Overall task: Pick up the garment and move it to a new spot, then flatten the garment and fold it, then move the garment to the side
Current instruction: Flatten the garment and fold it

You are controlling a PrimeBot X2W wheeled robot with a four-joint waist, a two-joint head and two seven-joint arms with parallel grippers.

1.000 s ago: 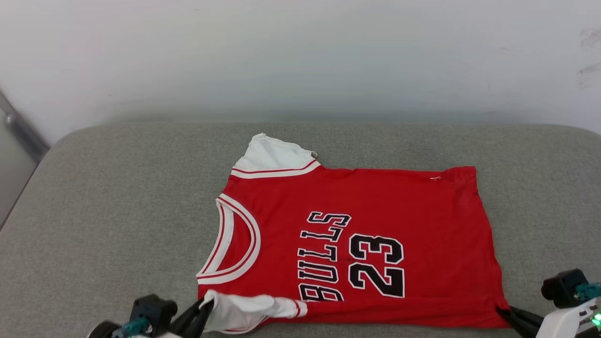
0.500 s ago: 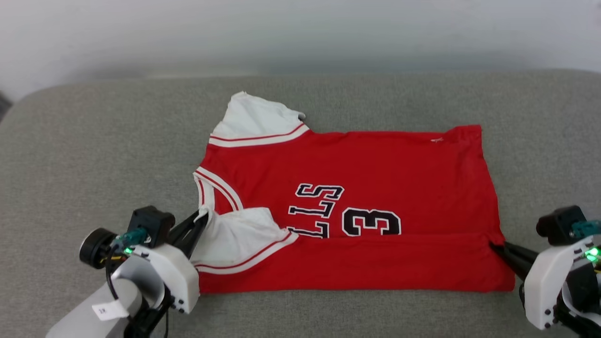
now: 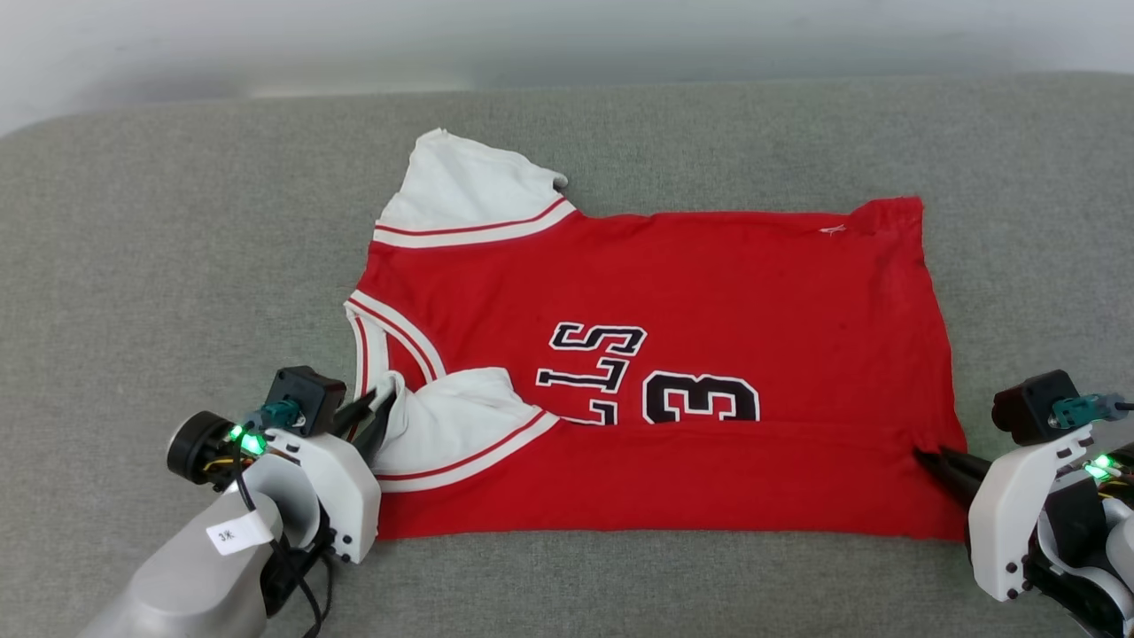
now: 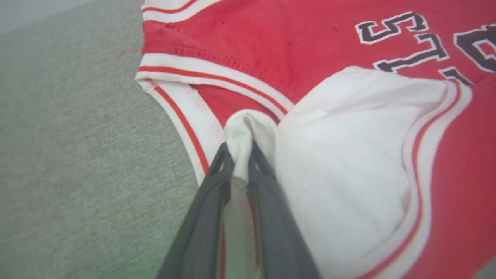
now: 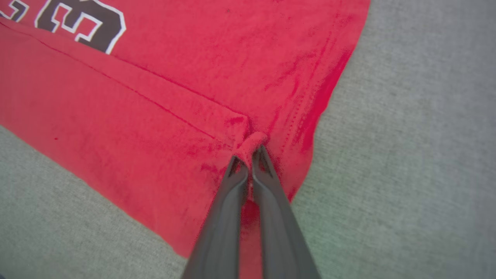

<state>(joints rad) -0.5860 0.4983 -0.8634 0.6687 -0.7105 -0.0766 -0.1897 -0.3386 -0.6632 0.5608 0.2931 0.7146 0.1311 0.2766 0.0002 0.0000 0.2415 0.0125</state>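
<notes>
Already flat by the cushion's [image 3: 177, 230] front edge, the red jersey [image 3: 709, 283] seems mid-first-fold, left end effector [image 3: 379, 411] clamping its white sleeve [image 3: 456, 424], right end effector [image 3: 923, 455] its hem [image 5: 254, 140]; more folding and shifting aside remain.

Your head view is bright and evenly lit, with no hard shadows. The wall [image 3: 567, 35] at twelve o'clock washes out pale and soft. Green lamps [image 3: 246, 440] glow at eight and four o'clock. In the left wrist view the left gripper [image 4: 240, 150] blurs toward six o'clock, and a green cast tints the cushion [image 4: 77, 193] at seven. In the right wrist view the right gripper [image 5: 248, 154] softens likewise, and the garment [image 5: 135, 116] reads as oversaturated, mottled red.
</notes>
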